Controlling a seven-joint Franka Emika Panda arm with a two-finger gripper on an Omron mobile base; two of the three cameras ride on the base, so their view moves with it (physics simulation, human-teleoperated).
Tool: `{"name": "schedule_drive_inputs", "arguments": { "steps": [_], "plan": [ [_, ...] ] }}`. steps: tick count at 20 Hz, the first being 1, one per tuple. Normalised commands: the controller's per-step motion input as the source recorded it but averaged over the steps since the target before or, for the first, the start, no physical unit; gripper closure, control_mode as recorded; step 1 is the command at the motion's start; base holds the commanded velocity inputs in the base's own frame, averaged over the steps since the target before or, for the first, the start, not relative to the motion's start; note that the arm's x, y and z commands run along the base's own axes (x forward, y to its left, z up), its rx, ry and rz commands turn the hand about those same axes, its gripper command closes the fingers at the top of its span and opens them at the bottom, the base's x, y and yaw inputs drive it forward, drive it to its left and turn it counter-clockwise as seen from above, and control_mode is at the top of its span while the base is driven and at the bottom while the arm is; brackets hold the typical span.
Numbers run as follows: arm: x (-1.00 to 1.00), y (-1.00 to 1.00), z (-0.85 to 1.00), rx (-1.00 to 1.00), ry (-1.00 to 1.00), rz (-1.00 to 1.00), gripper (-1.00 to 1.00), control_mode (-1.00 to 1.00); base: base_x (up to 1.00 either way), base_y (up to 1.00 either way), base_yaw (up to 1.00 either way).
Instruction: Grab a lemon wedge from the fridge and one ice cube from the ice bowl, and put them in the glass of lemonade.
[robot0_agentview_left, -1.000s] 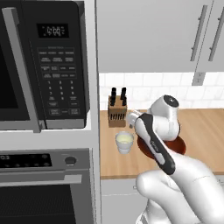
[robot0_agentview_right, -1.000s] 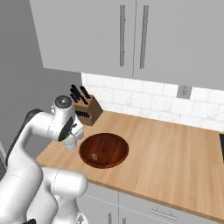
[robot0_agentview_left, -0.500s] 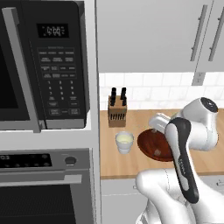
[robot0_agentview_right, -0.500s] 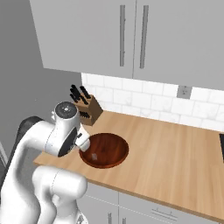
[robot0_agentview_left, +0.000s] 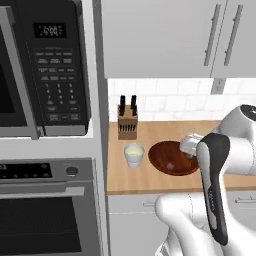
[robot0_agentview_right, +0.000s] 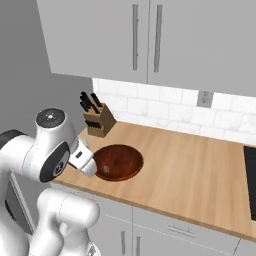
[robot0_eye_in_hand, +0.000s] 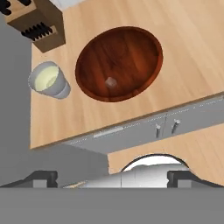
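On the wooden counter (robot0_agentview_right: 190, 175) sit one ice bowl (robot0_eye_in_hand: 119, 63), one glass of lemonade (robot0_eye_in_hand: 48, 80) and one knife block (robot0_agentview_left: 127, 123) with black handles visible from the left base view. Inside the bowl lies a single ice cube (robot0_eye_in_hand: 111, 82), pale and small, near the middle of the bowl's floor. The glass stands just beside the bowl, between it and the tall oven column, with the knife block behind it near the tiled wall. One microwave (robot0_agentview_left: 47, 70) shows a lit display, but its digits and keypad labels are too blurred to read. Two cabinet handles (robot0_agentview_right: 146, 37) hang above. The gripper (robot0_eye_in_hand: 112, 177) hovers well above the counter's front edge — its finger tips (robot0_eye_in_hand: 42, 178) stand wide apart, holding and touching nothing.
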Motion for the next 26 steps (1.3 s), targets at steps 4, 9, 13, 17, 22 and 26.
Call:
{"name": "schedule_drive_inputs", "arguments": {
  "steps": [4,9,13,17,22,26],
  "plan": [
    [0.0,0.0,0.0,0.0,0.0,0.0,-1.0,1.0,-1.0,-0.14,0.05],
    [0.0,0.0,0.0,0.0,0.0,0.0,-1.0,1.0,-0.67,0.91,0.08],
    [0.0,0.0,0.0,0.0,0.0,0.0,-1.0,1.0,-0.17,1.0,0.01],
    [0.0,0.0,0.0,0.0,0.0,0.0,-1.0,1.0,-0.04,1.0,0.0],
    [0.0,0.0,0.0,0.0,0.0,0.0,-1.0,1.0,-0.02,1.0,0.0],
    [0.0,0.0,0.0,0.0,0.0,0.0,-1.0,1.0,-0.02,1.0,0.0]
  ]
}}
